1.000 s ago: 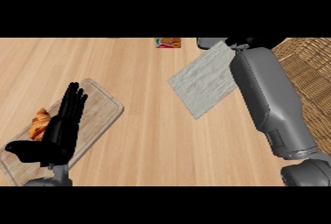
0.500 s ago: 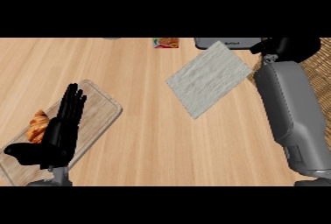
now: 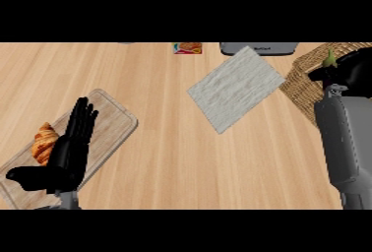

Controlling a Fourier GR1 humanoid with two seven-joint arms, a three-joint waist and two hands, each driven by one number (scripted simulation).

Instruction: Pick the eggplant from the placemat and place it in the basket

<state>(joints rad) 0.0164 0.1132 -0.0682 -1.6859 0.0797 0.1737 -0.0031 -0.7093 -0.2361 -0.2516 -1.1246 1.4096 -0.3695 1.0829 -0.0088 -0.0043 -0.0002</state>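
The grey placemat [image 3: 236, 89] lies bare at the upper middle of the counter. At the right edge stands the wicker basket [image 3: 299, 81]. My right hand [image 3: 347, 70] is over the basket, curled round the eggplant, of which only the green stem [image 3: 330, 57] shows. The grey right forearm runs up the right side of the view and hides part of the basket. My left hand [image 3: 69, 147] rests open at the lower left, fingers straight, holding nothing.
A wooden cutting board [image 3: 116, 120] with a croissant [image 3: 45, 142] lies under the left hand. A small red-and-orange packet [image 3: 187, 47] and a grey appliance [image 3: 259, 47] stand at the far edge.
The right arm has swung to the right, off the placemat and over the basket, so the whole placemat now shows. The left hand has not moved.
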